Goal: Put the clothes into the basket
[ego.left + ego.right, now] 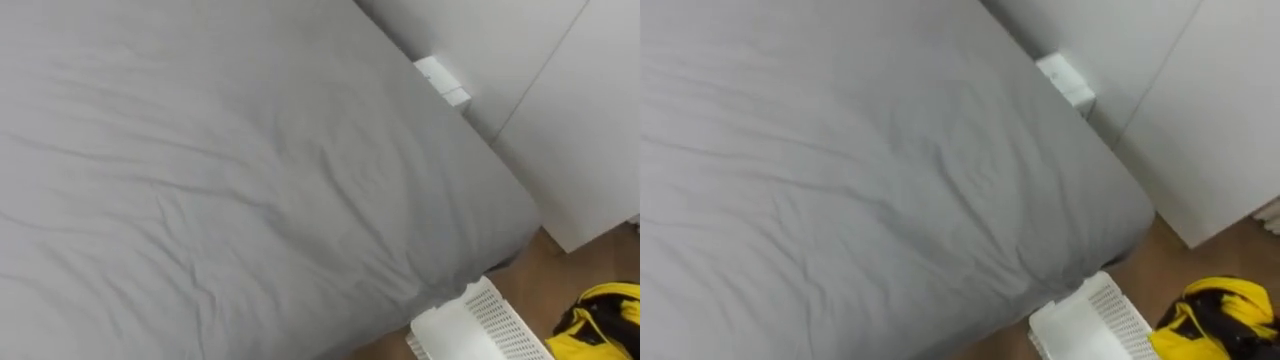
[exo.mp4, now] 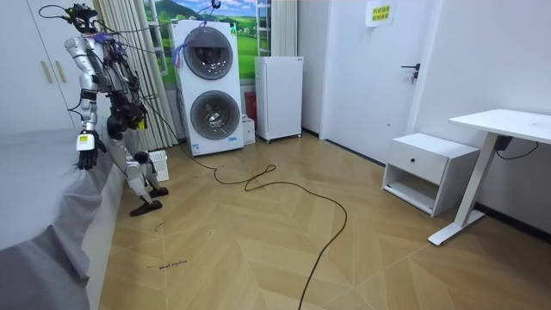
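Note:
A yellow garment (image 1: 603, 322) with dark parts is held in my right hand at the lower right, just right of the white basket's latticed wall (image 1: 497, 318). It is outside the basket. In the room view I stand at the side of the grey bed (image 2: 34, 185), with the basket (image 2: 157, 165) on the floor by my feet. My left hand (image 2: 86, 152) hangs over the bed's edge with relaxed fingers and holds nothing. Against my body, at waist height, is my right hand (image 2: 118, 125).
The wrinkled grey sheet (image 1: 220, 180) covers the bed. A white wardrobe (image 1: 580, 120) stands beyond the bed's end, with wooden floor between. In the room view, stacked washing machines (image 2: 207, 86), a white cabinet (image 2: 278, 96), a nightstand (image 2: 428, 170) and a desk (image 2: 504, 125) stand further off.

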Robot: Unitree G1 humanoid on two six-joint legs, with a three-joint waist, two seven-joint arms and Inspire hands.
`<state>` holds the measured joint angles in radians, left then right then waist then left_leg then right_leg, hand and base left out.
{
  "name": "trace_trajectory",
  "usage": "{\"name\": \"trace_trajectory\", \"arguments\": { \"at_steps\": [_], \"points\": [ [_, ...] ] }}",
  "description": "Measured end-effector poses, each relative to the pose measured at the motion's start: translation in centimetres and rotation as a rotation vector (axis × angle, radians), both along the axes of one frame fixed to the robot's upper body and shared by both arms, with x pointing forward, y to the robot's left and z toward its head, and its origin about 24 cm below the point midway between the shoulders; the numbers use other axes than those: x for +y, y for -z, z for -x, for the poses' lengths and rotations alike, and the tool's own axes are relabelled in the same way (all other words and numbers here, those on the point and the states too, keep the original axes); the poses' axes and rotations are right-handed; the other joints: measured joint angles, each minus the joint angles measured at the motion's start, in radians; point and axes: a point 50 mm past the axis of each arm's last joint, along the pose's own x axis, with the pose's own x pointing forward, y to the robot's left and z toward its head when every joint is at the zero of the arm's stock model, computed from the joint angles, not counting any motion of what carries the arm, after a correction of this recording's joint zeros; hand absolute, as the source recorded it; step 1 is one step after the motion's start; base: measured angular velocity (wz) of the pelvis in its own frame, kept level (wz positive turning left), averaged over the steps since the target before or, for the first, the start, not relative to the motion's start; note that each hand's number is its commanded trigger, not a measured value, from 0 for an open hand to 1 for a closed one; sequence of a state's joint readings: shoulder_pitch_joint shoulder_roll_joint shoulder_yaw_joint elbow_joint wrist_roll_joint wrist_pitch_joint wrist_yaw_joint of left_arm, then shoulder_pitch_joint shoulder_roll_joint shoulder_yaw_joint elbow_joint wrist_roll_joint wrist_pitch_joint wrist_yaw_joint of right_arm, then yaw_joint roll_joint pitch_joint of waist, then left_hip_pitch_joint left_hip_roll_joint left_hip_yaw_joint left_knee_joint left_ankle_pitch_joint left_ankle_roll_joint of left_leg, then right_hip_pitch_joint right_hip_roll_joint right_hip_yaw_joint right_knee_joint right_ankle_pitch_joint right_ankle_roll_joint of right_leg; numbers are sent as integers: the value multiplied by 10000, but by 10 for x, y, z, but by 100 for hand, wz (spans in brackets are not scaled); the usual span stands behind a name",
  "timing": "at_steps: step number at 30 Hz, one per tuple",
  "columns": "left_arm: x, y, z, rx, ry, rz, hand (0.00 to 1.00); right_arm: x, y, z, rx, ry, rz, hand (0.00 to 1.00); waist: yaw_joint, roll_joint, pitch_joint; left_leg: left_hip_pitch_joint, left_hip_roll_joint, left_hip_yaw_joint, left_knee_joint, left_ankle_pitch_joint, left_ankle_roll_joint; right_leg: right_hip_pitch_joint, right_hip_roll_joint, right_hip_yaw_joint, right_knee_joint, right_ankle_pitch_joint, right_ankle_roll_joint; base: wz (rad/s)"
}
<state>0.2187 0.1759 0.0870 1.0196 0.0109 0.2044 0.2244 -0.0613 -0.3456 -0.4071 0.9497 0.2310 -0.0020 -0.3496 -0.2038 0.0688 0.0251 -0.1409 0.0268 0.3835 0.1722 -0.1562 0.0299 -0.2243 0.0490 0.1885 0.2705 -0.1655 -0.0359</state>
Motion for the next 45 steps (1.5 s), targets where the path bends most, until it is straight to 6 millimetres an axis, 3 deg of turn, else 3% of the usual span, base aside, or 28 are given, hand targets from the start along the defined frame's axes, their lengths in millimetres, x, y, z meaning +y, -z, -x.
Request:
{"name": "trace_trajectory", "arguments": {
  "at_steps": [3,6,10,12,13,14,15,16,19,23,29,39,45],
  "points": [
    [-6,2,-10,39,589,117,0,-4,-5,-8,-114,26,114,100,-38,310,75,-528,-88,121,27,71,122,-758,-66,86,457,-76,104,-12],
    [-8,4,-19,136,661,174,0,1,-7,-24,-272,-126,-40,100,-5,437,67,-1048,-134,316,153,118,193,-1540,-109,305,919,-114,149,-21],
    [-11,5,-26,33,316,302,0,2,-3,-22,-246,45,-131,100,5,523,69,-1245,-191,378,193,146,228,-1816,-103,406,1063,-254,190,-4],
    [-14,6,-30,36,337,374,0,3,-1,-20,-136,165,-135,100,22,682,52,-1429,-209,420,200,158,253,-2035,-122,398,1144,-236,220,-6],
    [-15,6,-32,19,335,410,0,3,-1,-19,-139,240,-151,93,27,724,51,-1495,-210,429,199,172,277,-2127,-131,407,1179,-228,234,-5],
    [-16,6,-36,-23,325,445,0,3,1,-18,-66,333,-163,58,85,781,43,-1621,-224,471,195,190,308,-2335,-143,462,1336,-223,249,-5],
    [-16,6,-38,-40,317,464,0,3,1,-18,-4,380,-171,12,112,808,49,-1683,-242,472,196,202,327,-2428,-146,482,1417,-212,267,-3],
    [-17,6,-43,-78,339,488,0,4,2,-20,75,456,-171,0,116,883,51,-1847,-265,478,215,227,367,-2570,-164,488,1514,-198,290,0],
    [-19,5,-50,-175,284,558,0,6,2,-25,125,585,-231,0,167,1008,75,-2085,-356,501,252,273,419,-2867,-199,476,1651,-196,301,4],
    [-19,5,-53,-228,390,554,0,6,0,-32,73,633,-316,0,204,1024,69,-2162,-351,494,251,300,424,-2988,-285,396,1658,-204,308,2],
    [-20,5,-54,-257,535,512,0,2,-5,-34,-83,888,-91,0,214,1016,74,-2165,-327,461,251,299,425,-2947,-460,-22,1651,-206,311,0],
    [-19,5,-54,-431,433,481,0,1,-5,-32,-236,1027,-186,0,227,931,134,-2163,-312,450,255,300,426,-2920,-460,-40,1613,-217,317,0],
    [-17,4,-56,-597,470,404,0,1,-4,-31,-142,693,-13,0,207,887,148,-2151,-310,260,324,305,417,-2813,-515,-381,1626,-302,263,11]
  ]
}}
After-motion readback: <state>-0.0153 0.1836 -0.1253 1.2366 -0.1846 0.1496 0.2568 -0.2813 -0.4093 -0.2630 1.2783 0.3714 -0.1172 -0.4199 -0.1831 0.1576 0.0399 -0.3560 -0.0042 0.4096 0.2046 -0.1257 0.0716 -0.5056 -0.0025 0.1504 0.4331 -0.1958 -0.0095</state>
